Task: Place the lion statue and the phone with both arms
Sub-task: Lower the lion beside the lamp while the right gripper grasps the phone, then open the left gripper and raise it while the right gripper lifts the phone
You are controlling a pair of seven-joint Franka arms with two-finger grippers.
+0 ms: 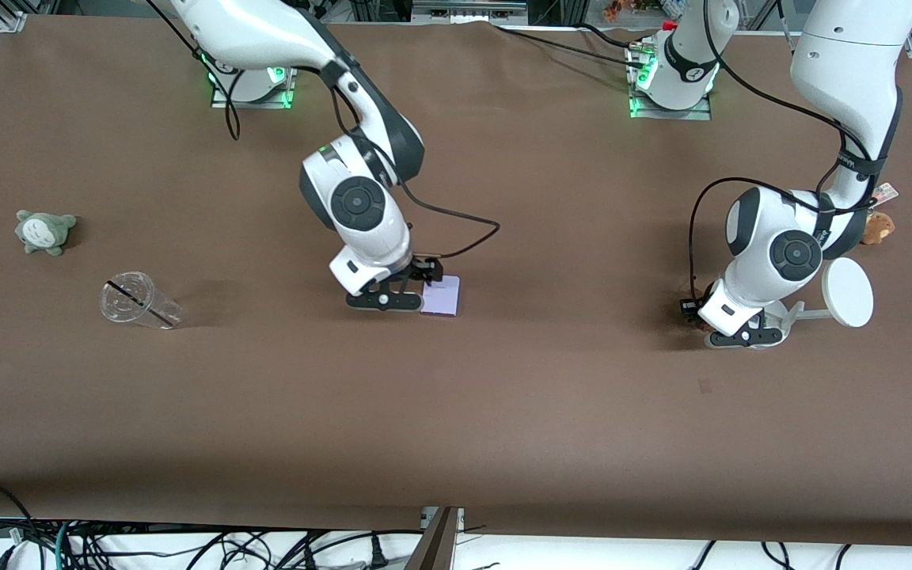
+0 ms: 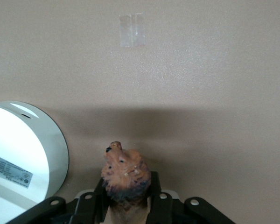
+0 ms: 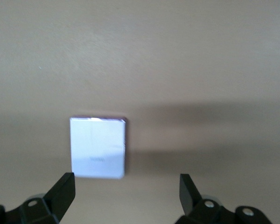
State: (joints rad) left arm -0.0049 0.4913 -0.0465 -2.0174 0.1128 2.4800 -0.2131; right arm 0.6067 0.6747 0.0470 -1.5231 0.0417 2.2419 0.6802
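Near mid-frame, right gripper (image 1: 402, 294): we see it low over the brown table (image 1: 503, 412), jaws spread wide and holding nothing; in the right wrist view its two dark fingertips (image 3: 60, 189) stand apart with bare cloth between them
Phone (image 1: 441, 297): lying flat on the table just beside the right gripper, at centre of the front view; in the right wrist view it sits lower left of centre, not between the fingers
Lion statue (image 2: 125, 175): clamped in the left gripper (image 1: 741, 336), head poking out past the jaws at the bottom centre of the left wrist view; in the front view the wrist hides it
Left gripper: closed tight on the lion, down close to the table at centre right of the front view, beside the white stand (image 1: 846, 293)
Step in hand: we judge the phone is yet to be grasped, while the lion is at the table but not yet released
Next move: we think the left jaws must open gently so the figurine does not tip, then the right jaws close on the phone
Materials: phone is a thin, smooth, pale lavender slab with rounded corners; lion looks like hard moulded stuff, orange-brown with a darker mane; table cover is matt brown; stand is glossy white with a round disc
Bystanders: grey-green plush (image 1: 44, 231) and clear plastic cup (image 1: 138, 301) at left of the front view, brown plush (image 1: 877, 226) at right
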